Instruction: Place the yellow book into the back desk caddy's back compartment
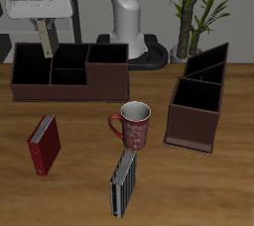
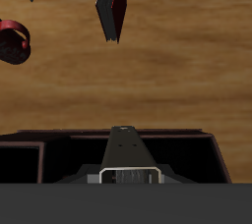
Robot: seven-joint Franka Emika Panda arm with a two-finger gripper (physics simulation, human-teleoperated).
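Yellow book (image 1: 44, 37) hangs upright in my claw (image 1: 41, 24), clamped by its upper edge directly above the back desk caddy (image 1: 69, 71). In the wrist view the book (image 2: 128, 157) runs straight down from the claw into the dark compartment beneath. I judge it light, thin and stiff, with a smooth cover that could slip or swing if pinched too near a corner; the present hold at mid-edge looks sound. Below and forward of the claw on the desk (image 1: 79, 170) stand a red book (image 1: 44, 145), a mug (image 1: 133, 125) and a striped book (image 1: 123, 182), well apart from it.
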